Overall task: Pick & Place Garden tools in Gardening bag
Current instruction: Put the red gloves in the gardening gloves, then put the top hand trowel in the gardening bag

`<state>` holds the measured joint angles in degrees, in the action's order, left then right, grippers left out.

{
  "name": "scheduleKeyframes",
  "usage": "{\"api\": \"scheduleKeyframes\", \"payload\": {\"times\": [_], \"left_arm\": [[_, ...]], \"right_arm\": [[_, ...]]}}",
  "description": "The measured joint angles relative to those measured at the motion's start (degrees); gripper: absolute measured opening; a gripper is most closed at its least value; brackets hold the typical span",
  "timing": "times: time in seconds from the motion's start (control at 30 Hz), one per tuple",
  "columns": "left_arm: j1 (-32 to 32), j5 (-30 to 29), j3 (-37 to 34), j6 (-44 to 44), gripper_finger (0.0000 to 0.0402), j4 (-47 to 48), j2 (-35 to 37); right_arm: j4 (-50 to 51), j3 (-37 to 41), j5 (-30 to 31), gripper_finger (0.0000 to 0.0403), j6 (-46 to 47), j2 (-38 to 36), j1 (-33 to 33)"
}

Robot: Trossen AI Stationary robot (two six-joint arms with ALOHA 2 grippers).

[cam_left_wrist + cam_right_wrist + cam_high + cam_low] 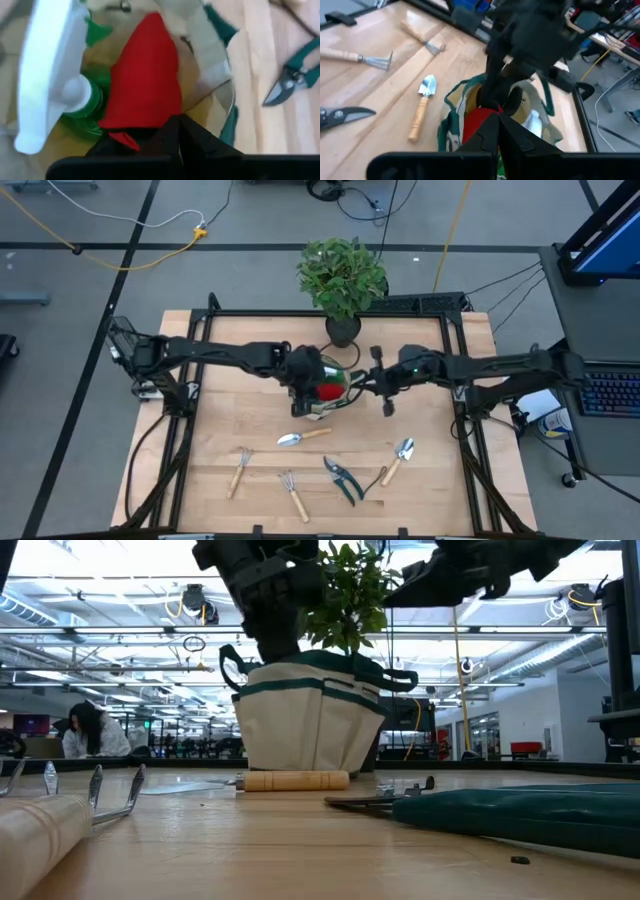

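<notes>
Both grippers over gardening bag (330, 392) at table centre: left gripper (312, 392) closed on red glove (145, 85) inside; right gripper (372, 383) beside rim, fingers shut. Five tools on table (220, 420).

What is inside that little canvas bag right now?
Inside the gardening bag lie a red glove and a green spray bottle with a white head. The left gripper hangs right over the opening. Anything beneath the glove is covered, so I cannot tell.
</notes>
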<state>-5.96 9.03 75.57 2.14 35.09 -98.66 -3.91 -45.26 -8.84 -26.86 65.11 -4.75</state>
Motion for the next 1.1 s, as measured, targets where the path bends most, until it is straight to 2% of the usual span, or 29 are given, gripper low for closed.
{"api": "scheduleKeyframes", "payload": {"times": [0.27,0.43,0.63,0.9,1.1], "left_arm": [[-2.47,0.58,0.07,2.80,0.0006,1.67,-5.98],[-3.12,4.03,0.41,5.52,0.0007,1.37,-10.51],[-3.03,3.72,0.46,5.93,0.0004,0.62,-11.97],[-2.89,1.65,2.52,5.23,0.0030,4.36,-5.33],[-2.42,0.06,3.22,7.52,0.0058,5.48,3.30]], "right_arm": [[-8.76,7.73,-0.17,0.0000,-1.10,-2.37,0.00],[-17.04,13.22,-0.15,0.0000,-1.45,-2.39,0.00],[-22.72,15.73,-0.17,0.0000,-1.70,-2.39,0.00],[-23.24,15.74,-0.23,0.0004,0.08,-2.39,0.00],[-22.87,15.74,-0.45,0.0043,-0.03,-2.39,1.98]]}}
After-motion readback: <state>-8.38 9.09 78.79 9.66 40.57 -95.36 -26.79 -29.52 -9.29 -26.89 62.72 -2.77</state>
